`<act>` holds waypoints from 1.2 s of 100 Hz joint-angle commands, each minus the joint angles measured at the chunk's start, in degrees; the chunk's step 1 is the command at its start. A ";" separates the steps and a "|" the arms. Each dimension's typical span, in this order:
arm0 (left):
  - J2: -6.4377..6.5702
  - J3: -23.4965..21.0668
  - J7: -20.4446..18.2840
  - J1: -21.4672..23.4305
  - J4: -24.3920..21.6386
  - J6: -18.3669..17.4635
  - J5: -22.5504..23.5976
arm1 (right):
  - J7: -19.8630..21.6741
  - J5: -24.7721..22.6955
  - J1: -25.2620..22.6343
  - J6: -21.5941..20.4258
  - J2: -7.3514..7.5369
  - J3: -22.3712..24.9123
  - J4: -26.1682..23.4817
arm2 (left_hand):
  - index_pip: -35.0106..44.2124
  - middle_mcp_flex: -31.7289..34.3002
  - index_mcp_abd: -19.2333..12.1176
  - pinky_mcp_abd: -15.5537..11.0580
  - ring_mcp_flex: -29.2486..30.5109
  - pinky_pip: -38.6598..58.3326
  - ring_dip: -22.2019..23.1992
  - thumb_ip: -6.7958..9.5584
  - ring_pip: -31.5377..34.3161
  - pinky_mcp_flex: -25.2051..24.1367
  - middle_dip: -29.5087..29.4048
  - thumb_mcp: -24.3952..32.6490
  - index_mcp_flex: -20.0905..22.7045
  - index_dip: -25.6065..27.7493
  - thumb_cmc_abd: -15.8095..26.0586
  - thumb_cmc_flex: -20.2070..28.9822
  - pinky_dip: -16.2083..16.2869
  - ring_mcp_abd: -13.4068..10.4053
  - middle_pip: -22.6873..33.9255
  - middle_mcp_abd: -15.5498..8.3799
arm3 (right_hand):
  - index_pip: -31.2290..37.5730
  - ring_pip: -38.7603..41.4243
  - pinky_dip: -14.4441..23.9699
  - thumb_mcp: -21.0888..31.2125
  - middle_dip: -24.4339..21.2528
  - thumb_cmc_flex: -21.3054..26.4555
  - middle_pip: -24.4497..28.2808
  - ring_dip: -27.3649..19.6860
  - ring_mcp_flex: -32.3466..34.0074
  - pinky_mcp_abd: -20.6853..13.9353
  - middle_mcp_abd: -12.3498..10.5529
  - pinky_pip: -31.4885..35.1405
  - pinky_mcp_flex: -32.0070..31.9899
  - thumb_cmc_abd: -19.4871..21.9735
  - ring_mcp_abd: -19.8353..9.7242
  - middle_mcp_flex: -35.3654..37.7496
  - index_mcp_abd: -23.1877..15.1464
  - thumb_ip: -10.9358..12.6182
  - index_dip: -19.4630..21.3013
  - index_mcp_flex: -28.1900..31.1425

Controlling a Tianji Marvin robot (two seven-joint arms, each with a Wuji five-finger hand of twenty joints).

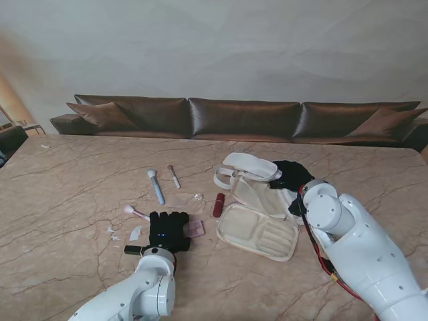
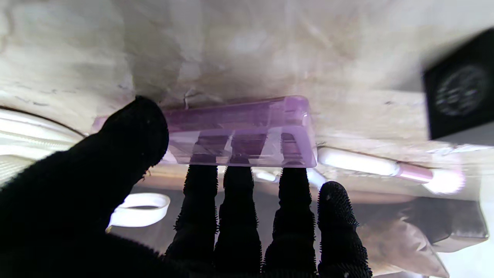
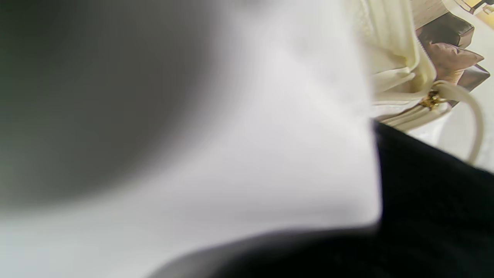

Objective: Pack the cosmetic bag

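The cream cosmetics bag [image 1: 257, 231] lies unzipped right of the table's middle, its ribbed inner flap facing up. My left hand [image 1: 168, 231], in a black glove, rests palm down on a clear purple palette case [image 2: 247, 131]; a pink corner of that palette case [image 1: 194, 229] sticks out toward the bag. The thumb [image 2: 135, 131] presses one end of the case, and the other fingertips show through its plastic. The case still touches the table. My right hand [image 1: 291, 177] sits on the bag's far right rim, against white fabric [image 3: 270, 135], with its fingers hidden.
A red lipstick [image 1: 218, 205] lies just left of the bag. Farther off lie a blue-handled brush [image 1: 156, 186] and a small brush [image 1: 174, 176]. A pink brush [image 1: 134, 212], white scraps and a small black block [image 1: 132, 250] lie left of my left hand. A brown sofa [image 1: 241, 117] lines the far edge.
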 commanded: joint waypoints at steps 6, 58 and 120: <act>0.09 0.19 -0.66 1.56 1.86 -1.14 0.11 | 0.30 0.04 -0.08 -0.30 -0.22 -0.09 -0.47 | 31.88 9.41 -15.00 1.24 8.24 2.89 -1.80 -1.06 1.59 1.78 -3.31 1.80 11.67 11.27 -4.50 7.46 -1.73 -2.45 -0.35 -2.66 | 5.87 3.18 0.91 6.80 -0.14 3.31 0.40 0.22 4.80 -0.49 -0.89 3.20 1.51 1.84 0.39 2.18 -7.20 0.36 -0.12 3.36; -1.13 -2.45 5.47 3.52 2.28 -4.09 -1.28 | 0.64 0.39 0.10 0.25 -0.25 -0.69 -0.35 | 30.23 36.43 -16.47 3.89 32.42 10.06 2.20 -3.50 10.47 13.11 11.11 2.47 10.61 9.87 -9.87 9.32 -1.57 -6.24 -5.46 -9.04 | 5.30 3.18 0.99 6.41 -0.32 3.02 0.24 0.04 5.02 -0.71 -0.69 3.69 2.12 2.16 0.33 2.06 -6.77 0.37 -0.76 2.81; -0.92 -5.49 6.64 6.01 -0.13 -8.78 -2.26 | 1.67 0.46 0.59 0.75 -0.10 -1.40 -0.21 | 13.92 39.55 -11.41 2.22 37.52 11.55 0.45 -3.73 8.60 15.72 2.92 1.15 15.26 -16.03 -9.99 8.56 -1.81 -7.07 -3.21 -9.31 | 5.42 2.79 0.77 6.10 -0.35 2.32 0.23 -0.33 4.83 -0.70 -0.79 3.88 2.03 2.33 0.45 1.89 -6.65 0.38 -0.56 2.81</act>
